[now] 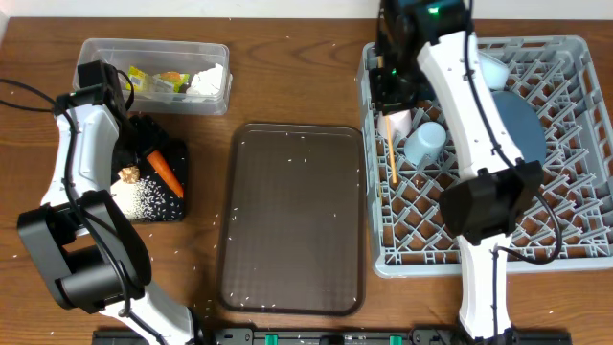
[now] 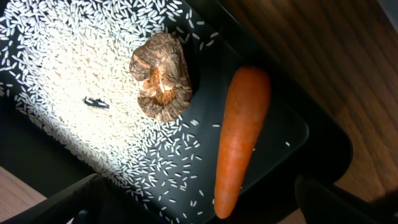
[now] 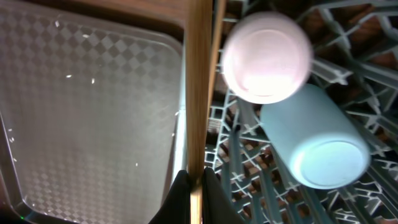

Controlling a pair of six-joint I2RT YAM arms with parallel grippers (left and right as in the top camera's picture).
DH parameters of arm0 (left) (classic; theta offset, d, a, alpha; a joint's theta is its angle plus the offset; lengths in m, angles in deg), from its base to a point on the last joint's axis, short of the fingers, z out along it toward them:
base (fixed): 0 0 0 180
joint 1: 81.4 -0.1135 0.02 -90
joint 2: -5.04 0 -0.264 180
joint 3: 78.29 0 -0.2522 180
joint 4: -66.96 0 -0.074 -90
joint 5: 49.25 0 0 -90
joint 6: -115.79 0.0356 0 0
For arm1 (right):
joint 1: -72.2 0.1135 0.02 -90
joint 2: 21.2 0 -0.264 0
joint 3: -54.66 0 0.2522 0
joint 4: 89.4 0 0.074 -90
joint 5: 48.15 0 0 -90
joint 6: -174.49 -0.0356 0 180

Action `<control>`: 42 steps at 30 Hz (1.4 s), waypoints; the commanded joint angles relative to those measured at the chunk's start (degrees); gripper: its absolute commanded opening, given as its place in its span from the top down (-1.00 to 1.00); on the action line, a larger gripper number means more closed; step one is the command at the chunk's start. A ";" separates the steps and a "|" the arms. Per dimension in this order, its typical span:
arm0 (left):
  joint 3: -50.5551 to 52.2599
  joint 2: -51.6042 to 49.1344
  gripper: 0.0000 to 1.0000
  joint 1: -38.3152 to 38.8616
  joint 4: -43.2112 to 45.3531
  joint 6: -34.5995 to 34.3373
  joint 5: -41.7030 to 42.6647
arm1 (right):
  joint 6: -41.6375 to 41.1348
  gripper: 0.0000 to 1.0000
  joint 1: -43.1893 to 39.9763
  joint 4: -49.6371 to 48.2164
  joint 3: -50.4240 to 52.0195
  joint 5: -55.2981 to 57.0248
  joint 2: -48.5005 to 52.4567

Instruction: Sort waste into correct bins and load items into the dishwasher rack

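Inspector: Nearest the right wrist camera?

Assessor: Right gripper [image 3: 196, 196], pinched tight on thin wooden chopsticks [image 3: 199, 87], taken near one end. Impossible to tell whether one stick or both. Hanging lengthwise along the edge of the large grey plastic lattice rack [image 3: 245, 155], on the side next to the dark brown serving tray [image 3: 93, 112].

Inspector: Handling?

Assessor: Judged light, stiff, smooth and thin. Prone to swivelling or slipping in a two-finger pinch. Better gripped closer to mid-length, then laid flat into a lattice channel rather than dropped.

Inspector: Just beyond?

Assessor: Pale pink cup [image 3: 267, 56], seen end-on, and light-blue cup [image 3: 317, 143], tipped on its side. Both within the rack, close together. Some risk of knocking either with the free end. Farther in, from overhead, large blue plate [image 1: 522, 125].

Inspector: Other side of the table?

Assessor: Left gripper [image 2: 202, 202], spread wide, holding nothing, poised above the shallow black rectangular tray [image 2: 292, 118]. Inside: orange carrot [image 2: 242, 137], small brown food lump [image 2: 161, 84], loose white rice [image 2: 74, 74]. Carrot judged firm and slightly slick, so best taken across the thick end. Farthest back, clear rectangular plastic tub [image 1: 96, 46] with yellow-green wrapper [image 1: 158, 81] and crumpled white tissue [image 1: 206, 81] inside.
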 commanded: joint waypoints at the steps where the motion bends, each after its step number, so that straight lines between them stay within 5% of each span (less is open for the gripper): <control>1: 0.28 -0.66 -0.96 0.07 -0.09 -0.11 -0.07 | -0.39 0.97 -0.72 0.20 -1.01 -1.46 -0.59; 7: 0.28 -0.66 -0.96 0.07 -0.09 -0.11 -0.07 | -0.37 0.91 0.09 0.09 0.33 -1.44 -0.57; 10: 0.28 -0.66 -0.96 0.07 -0.09 -0.11 -0.07 | -0.37 0.15 0.57 -0.02 1.60 -1.03 -0.57; 12: 0.28 -0.66 -0.96 0.07 -0.09 -0.11 -0.07 | -0.37 -0.13 0.72 0.00 2.34 -1.03 -0.57; 18: 0.28 -0.66 -0.96 0.07 -0.09 -0.11 -0.07 | -0.37 -0.16 0.74 -0.22 2.60 -1.05 -0.57; 24: 0.28 -0.66 -0.96 0.07 -0.09 -0.11 -0.07 | 2.27 0.19 1.99 -0.13 2.45 -1.42 -2.05; 27: 0.28 -0.66 -0.96 0.07 -0.09 -0.11 -0.07 | 3.28 0.18 3.34 -1.42 2.45 0.22 -5.46; 30: 0.28 -0.66 -0.96 0.07 -0.09 -0.11 -0.07 | 3.28 -0.17 4.81 -2.95 2.45 3.58 -10.10; 31: 0.28 -0.66 -0.95 0.07 -0.09 -0.11 -0.07 | 3.28 -0.99 5.35 -3.30 2.45 4.61 -12.20; 42: 0.28 -0.66 -0.96 0.07 -0.11 -0.11 -0.07 | 4.35 -0.99 10.19 -2.43 2.47 6.27 -28.87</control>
